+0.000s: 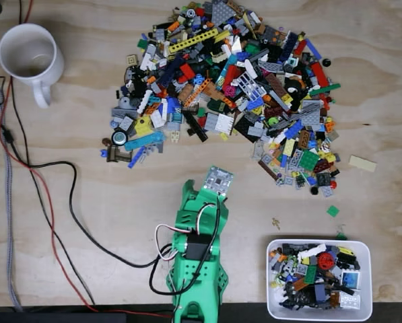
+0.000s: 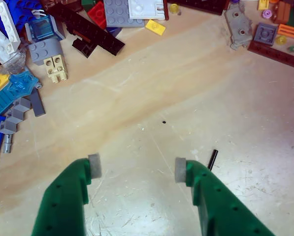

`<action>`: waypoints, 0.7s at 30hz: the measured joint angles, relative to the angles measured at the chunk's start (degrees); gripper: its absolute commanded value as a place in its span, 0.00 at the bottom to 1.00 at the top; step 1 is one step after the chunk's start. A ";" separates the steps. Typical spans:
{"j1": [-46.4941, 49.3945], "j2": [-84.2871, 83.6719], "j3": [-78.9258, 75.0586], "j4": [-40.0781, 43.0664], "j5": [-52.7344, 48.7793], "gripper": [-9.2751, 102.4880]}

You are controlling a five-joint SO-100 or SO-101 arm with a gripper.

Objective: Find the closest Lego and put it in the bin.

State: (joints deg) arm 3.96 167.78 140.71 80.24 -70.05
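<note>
a green robot arm [image 1: 199, 259] enters the fixed view from the bottom edge, a little left of centre, and reaches upward and slightly to the right. black, white and red wires loop along its body. a small circuit board sits at its far tip. in the wrist view, the gripper [image 2: 137, 167] comes in from the bottom edge with its two green fingers [image 2: 63, 196] spread well apart. each finger ends in a small grey pad [image 2: 94, 165] that faces inward toward the other. nothing lies between the pads, and neither finger touches anything. both fingers point up the picture.
</note>
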 measured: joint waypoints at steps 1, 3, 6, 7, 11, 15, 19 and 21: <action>0.00 0.00 0.00 -0.18 0.00 0.26; -1.05 -2.37 0.00 -1.14 1.14 0.26; -1.85 -3.52 0.00 -1.41 0.88 0.26; -1.85 -3.43 0.00 -1.41 0.88 0.26; -1.76 -4.66 0.00 -1.41 0.88 0.26; -1.76 -4.66 0.00 -1.41 0.88 0.26; -1.93 -10.20 -2.11 -1.41 2.11 0.26; -3.43 -19.86 -6.42 -1.76 5.45 0.26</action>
State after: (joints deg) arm 0.53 147.92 134.30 78.49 -64.60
